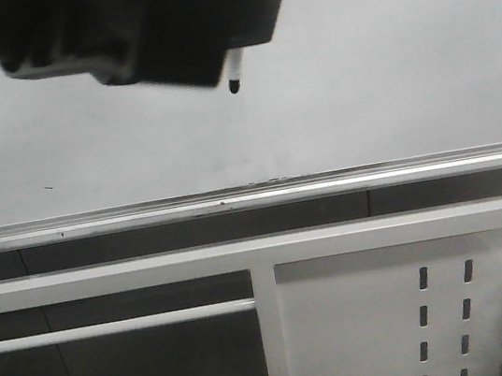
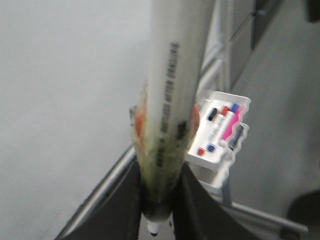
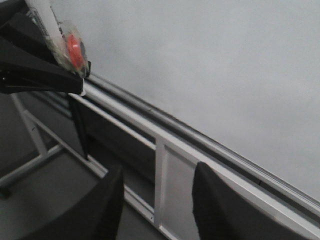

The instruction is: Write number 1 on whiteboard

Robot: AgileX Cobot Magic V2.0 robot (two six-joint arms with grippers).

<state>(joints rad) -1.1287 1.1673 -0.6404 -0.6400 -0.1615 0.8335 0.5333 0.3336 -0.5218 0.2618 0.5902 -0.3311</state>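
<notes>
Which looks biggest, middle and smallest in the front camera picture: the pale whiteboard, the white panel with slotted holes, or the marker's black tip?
1. The large pale grey-white whiteboard fills most of the picture.
2. The white metal panel with slotted holes is cut off by the edges, so only its visible part counts.
3. The small black marker tip is smallest.

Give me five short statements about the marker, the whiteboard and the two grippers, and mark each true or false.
1. The left gripper is shut on a white marker pen. True.
2. A black number 1 is already drawn on the whiteboard. False: no stroke shows on the board in any view.
3. The right gripper holds an eraser. False: its jaws stand open with nothing between them.
4. The marker's black tip points down in front of the whiteboard. True.
5. The small white tray of markers is empty. False: it holds several markers with coloured caps.
</notes>
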